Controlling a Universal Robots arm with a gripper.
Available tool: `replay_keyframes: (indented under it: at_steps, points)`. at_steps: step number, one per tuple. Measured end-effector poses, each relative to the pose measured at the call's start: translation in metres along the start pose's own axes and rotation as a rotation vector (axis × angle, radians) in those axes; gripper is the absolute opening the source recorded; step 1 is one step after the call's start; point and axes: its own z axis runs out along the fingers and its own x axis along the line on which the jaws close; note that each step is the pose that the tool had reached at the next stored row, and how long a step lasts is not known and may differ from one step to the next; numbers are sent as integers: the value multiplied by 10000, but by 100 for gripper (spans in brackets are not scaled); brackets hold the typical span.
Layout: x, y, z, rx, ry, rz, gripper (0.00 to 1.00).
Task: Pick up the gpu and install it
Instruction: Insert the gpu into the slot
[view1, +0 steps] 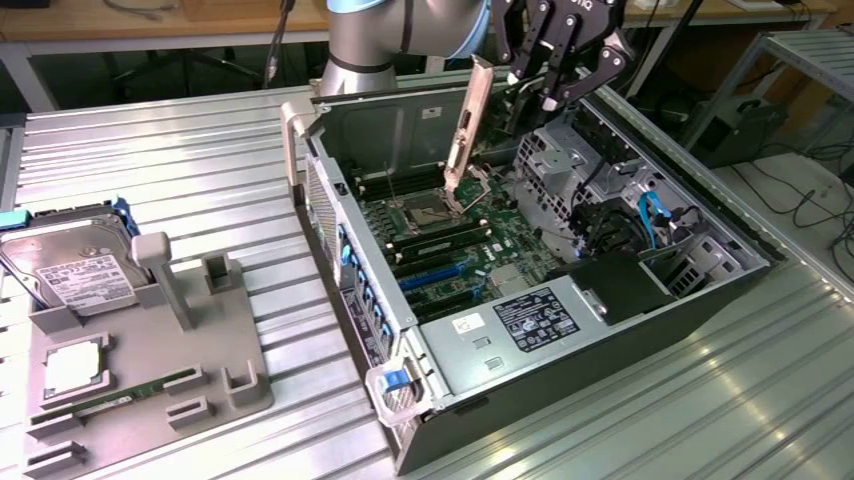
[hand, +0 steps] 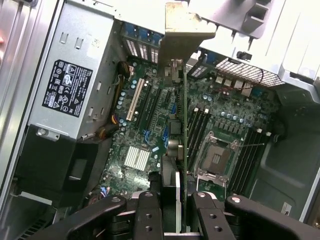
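the ribbed metal tabletop (view1: 174, 170) carries an open computer case (view1: 534, 300) lying on its side, its motherboard (view1: 447, 235) exposed. toward the exterior view's left sits a grey parts holder (view1: 147, 340) with a silver hard drive (view1: 74, 265) propped in it and a cpu (view1: 74, 365) lying flat in a recess. inside the case, a power supply (view1: 534, 320) with a black label fills the near end, and blue cables (view1: 654, 215) run through the drive bay area on the exterior view's right. the robot arm (view1: 387, 35) reaches over the far wall of the case.

the hand (view1: 567, 65) hangs above the case, closed narrowly on the gpu (view1: 467, 125), which stands on edge over the motherboard, long axis running roughly level from the hand toward the case's rear wall.

the wrist view looks along the gpu (hand: 184, 115) edge-on: it is a thin green line, its silver bracket (hand: 187, 32) at the far end near the case's rear wall, with ram slots (hand: 247, 160) and white and black expansion slots (hand: 145, 102) either side. the fingers (hand: 150, 210) press the card's near end.
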Motion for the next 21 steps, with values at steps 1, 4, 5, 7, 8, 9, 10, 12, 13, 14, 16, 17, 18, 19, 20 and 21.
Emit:
replay_keyframes:
  at_steps: [1,4,5,7,8,9,10,12,13,14,16,17,18,19,20,21]
  points:
    - [0,0,3,0,1,0,28]
    - [0,-1,11,-1,3,0,28]
    - [0,-1,13,-1,5,0,28]
    - [1,-1,18,-1,6,1,28]
    - [1,-1,21,-2,6,3,28]
    - [1,-1,23,-2,6,4,28]
    - [1,-1,25,-2,7,4,28]
    - [1,-1,31,-2,7,29,28]
    - [1,-1,33,-2,5,38,28]
    - [1,-1,35,-1,4,42,28]
    - [1,-1,40,-1,3,71,28]
    - [1,-1,42,-1,3,77,28]
    - [1,-1,46,-1,3,87,28]
    - [1,-1,48,-1,3,93,28]
    - [1,-1,49,-1,3,97,28]
    - [1,-1,51,-1,2,101,28]
